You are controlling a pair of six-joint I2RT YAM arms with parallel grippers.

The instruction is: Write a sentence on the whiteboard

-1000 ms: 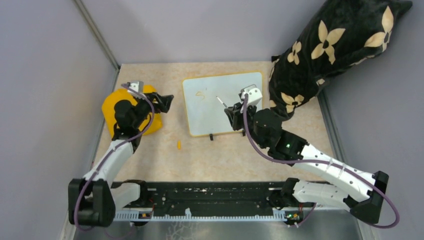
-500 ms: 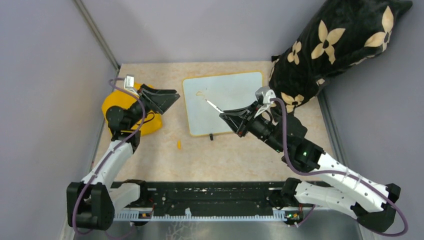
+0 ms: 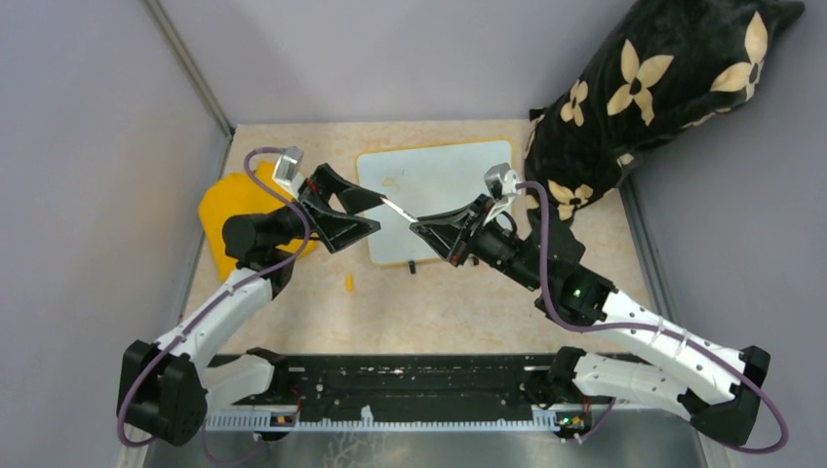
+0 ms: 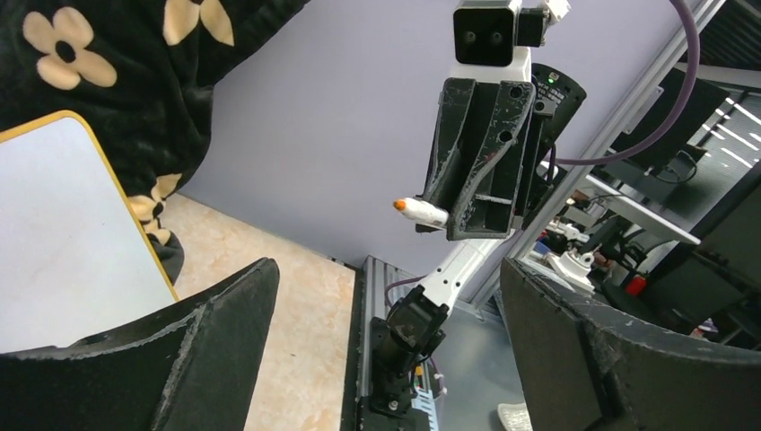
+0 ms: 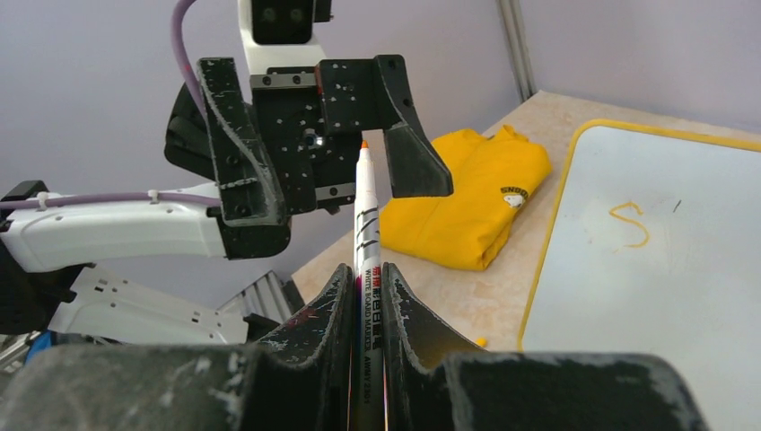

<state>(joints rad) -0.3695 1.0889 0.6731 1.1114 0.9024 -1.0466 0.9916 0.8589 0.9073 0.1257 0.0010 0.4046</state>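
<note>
jaws of the left gripper (image 3: pixel 378 213) stand wide apart; those of the right gripper (image 3: pixel 421 230) are clamped on the marker (image 3: pixel 400 211), its tip pointing toward 10 o'clock into that gap, over the whiteboard (image 3: pixel 444 185) near its 9 o'clock edge. left wrist: the orange tip sits high between the spread fingers, toward 12 o'clock. right wrist: the sentence (image 5: pixel 628 224) is only an "s", at 3 o'clock. likely hazard: an off-centre transfer, with mistimed closing or release, could drop the marker and smear the ink.
</note>
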